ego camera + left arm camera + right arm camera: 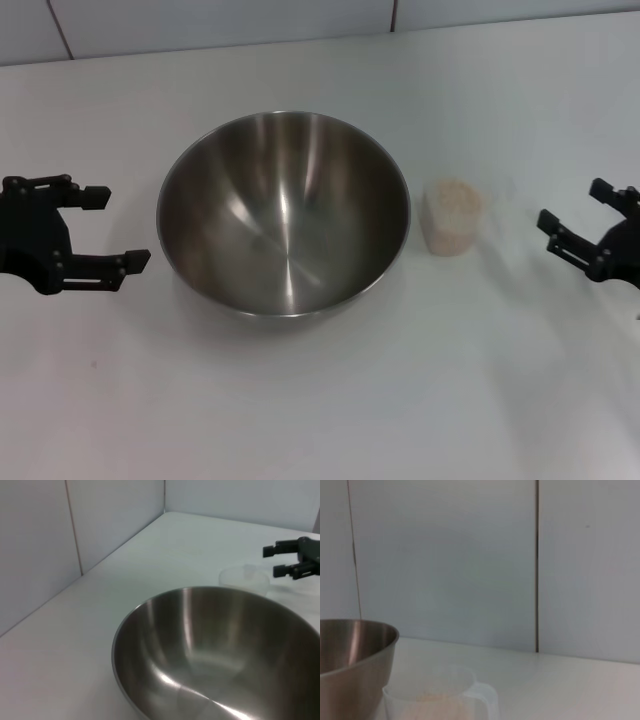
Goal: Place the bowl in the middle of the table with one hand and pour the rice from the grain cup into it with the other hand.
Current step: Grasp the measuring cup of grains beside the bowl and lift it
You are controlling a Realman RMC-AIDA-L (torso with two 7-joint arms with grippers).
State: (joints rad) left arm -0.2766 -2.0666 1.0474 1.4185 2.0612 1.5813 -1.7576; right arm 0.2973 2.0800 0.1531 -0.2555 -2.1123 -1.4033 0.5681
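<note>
The steel bowl [284, 212] stands upright and empty on the white table [320, 400], a little left of centre. It also shows in the left wrist view [220, 655] and the right wrist view [350, 665]. The clear grain cup [452, 217] stands just right of the bowl, filled with rice [454, 201]. The cup also shows in the left wrist view [245, 578] and the right wrist view [440, 697]. My left gripper [115, 228] is open and empty, just left of the bowl. My right gripper [575, 217] is open and empty, right of the cup, and shows in the left wrist view [275, 561].
A pale panelled wall [200, 25] runs along the table's far edge. It also shows behind the table in the right wrist view [470, 560] and the left wrist view [75, 525].
</note>
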